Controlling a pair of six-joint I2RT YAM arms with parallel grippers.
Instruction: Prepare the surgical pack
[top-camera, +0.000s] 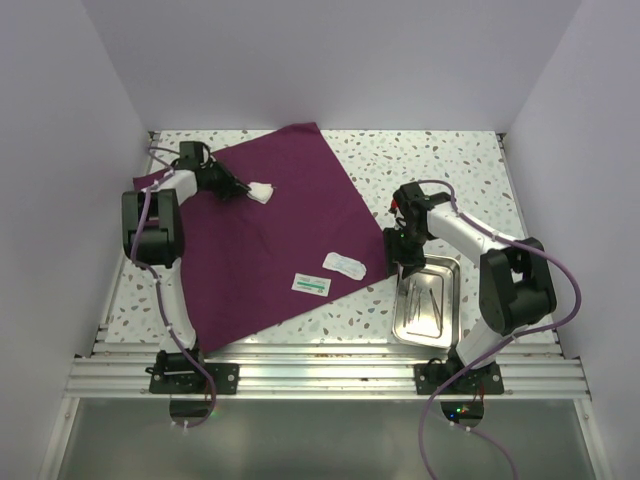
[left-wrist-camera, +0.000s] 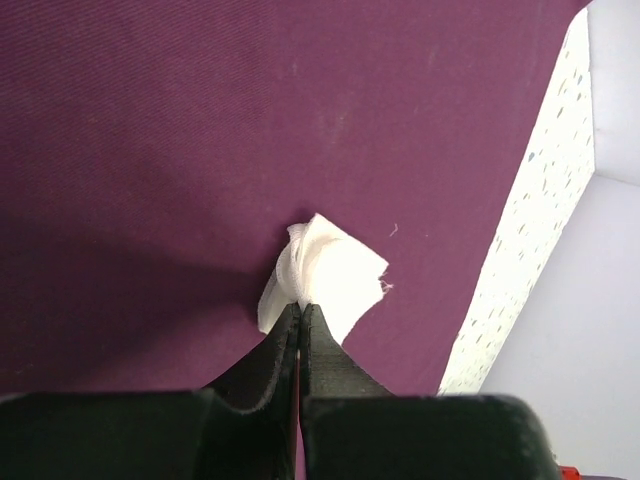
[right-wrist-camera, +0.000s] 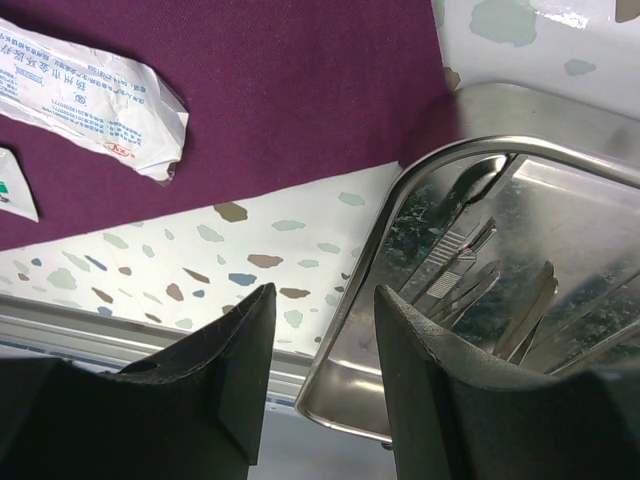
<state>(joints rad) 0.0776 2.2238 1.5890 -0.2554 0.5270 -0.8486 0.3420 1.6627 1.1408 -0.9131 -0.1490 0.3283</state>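
The dark purple cloth (top-camera: 270, 240) (left-wrist-camera: 150, 130) lies spread flat on the speckled table. My left gripper (top-camera: 247, 189) (left-wrist-camera: 300, 308) is shut on a white gauze pad (top-camera: 263, 192) (left-wrist-camera: 335, 265) over the cloth's far left part. At the cloth's right corner stands the steel tray (top-camera: 452, 312) (right-wrist-camera: 520, 140), with thin metal instruments (top-camera: 420, 300) (right-wrist-camera: 470, 270) inside. My right gripper (top-camera: 405, 272) (right-wrist-camera: 322, 300) is open at the tray's left rim, which shows between its jaws. Two small packets (top-camera: 343, 264) (top-camera: 312, 284) (right-wrist-camera: 90, 90) lie on the cloth's near part.
White walls close in the speckled table (top-camera: 430, 160) on the left, back and right. Aluminium rails (top-camera: 320, 375) run along the near edge by the arm bases. The tray sits close to the rails and to the right arm.
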